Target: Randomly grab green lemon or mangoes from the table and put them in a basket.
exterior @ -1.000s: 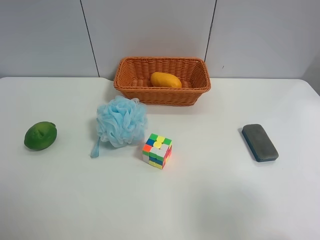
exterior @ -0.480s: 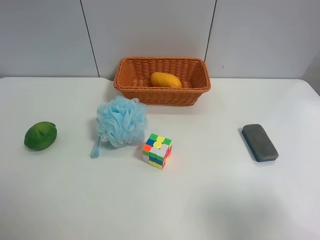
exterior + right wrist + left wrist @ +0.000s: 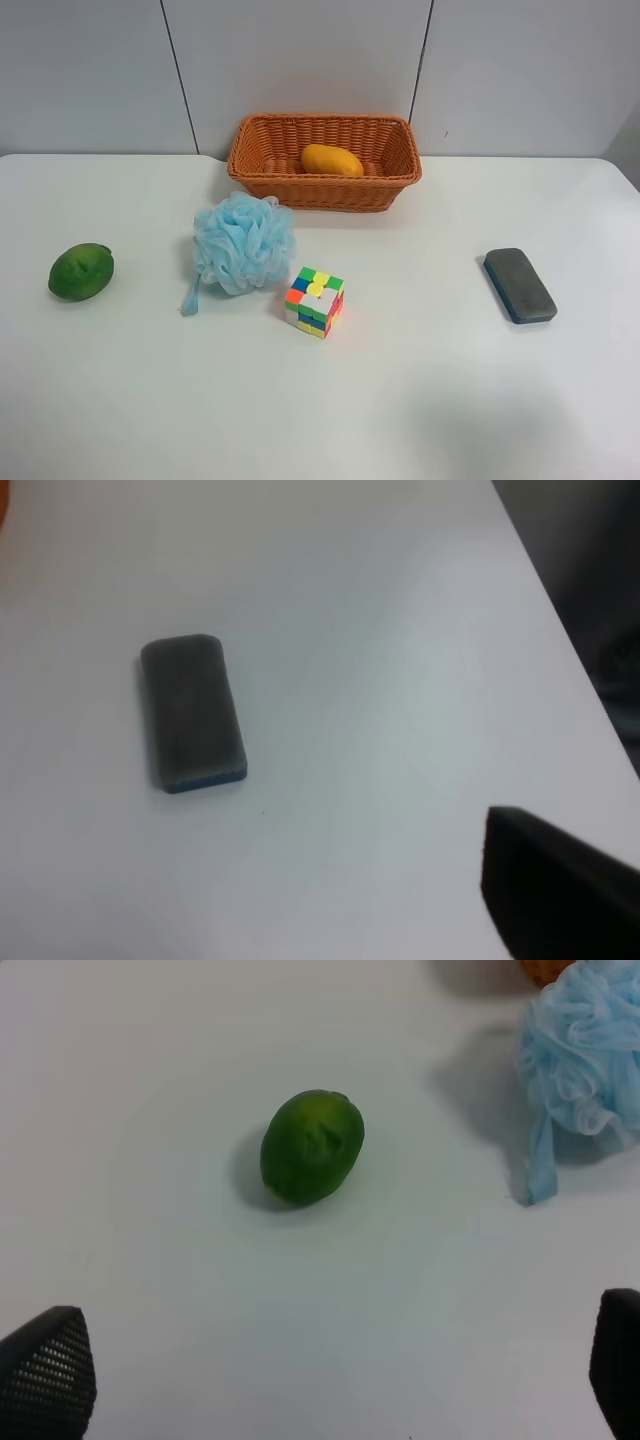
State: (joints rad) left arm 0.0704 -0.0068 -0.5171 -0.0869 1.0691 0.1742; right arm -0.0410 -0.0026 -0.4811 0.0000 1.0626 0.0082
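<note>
The left gripper (image 3: 330,1360) is being held wide apart; the green lemon (image 3: 312,1146), lying at twelve o'clock, risks being rolled away if nudged.

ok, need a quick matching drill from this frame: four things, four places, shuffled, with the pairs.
Things:
1. mango
2. green lemon
3. puzzle cube
4. grey eraser block

Places:
A. alone near the right edge of the table in the exterior high view
B. inside the basket
C. just right of the blue bath pouf, in front of the basket
D. alone near the table's left edge in that view

Pairs: 1-B, 2-D, 3-C, 4-A
</note>
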